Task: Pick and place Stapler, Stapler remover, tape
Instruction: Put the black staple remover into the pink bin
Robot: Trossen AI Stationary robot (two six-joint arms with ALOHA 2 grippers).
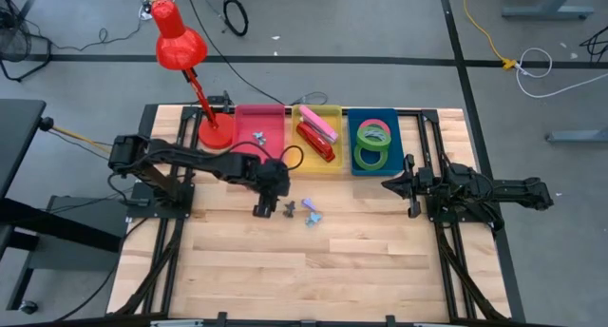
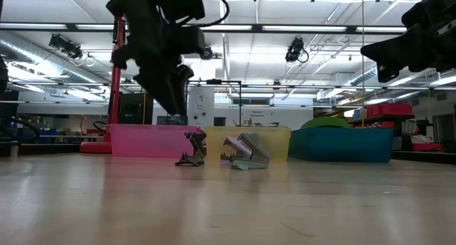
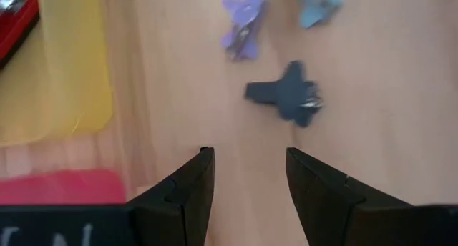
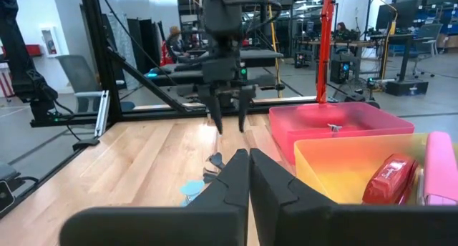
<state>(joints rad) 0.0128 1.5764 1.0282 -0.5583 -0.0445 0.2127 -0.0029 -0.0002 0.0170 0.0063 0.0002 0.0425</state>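
Three stapler removers lie on the wooden table: a dark one (image 1: 290,207) (image 3: 290,96), a purple one (image 1: 309,204) (image 3: 243,24) and a light blue one (image 1: 312,220). My left gripper (image 1: 263,208) (image 3: 247,164) hangs open above the table just left of the dark one, slanting down and touching nothing. Another stapler remover (image 1: 256,135) lies in the red tray (image 1: 261,118). A red stapler (image 1: 318,143) and a pink stapler (image 1: 324,125) lie in the yellow tray (image 1: 334,111). Green tape rings (image 1: 373,144) lie in the blue tray (image 1: 391,118). My right gripper (image 1: 410,185) (image 4: 249,171) waits shut at the table's right.
A red desk lamp (image 1: 180,42) stands with its base (image 1: 215,134) at the far left, beside the red tray. The three trays line the far edge. Bare wood stretches across the near half of the table (image 1: 313,279). Black frame rails run along both sides.
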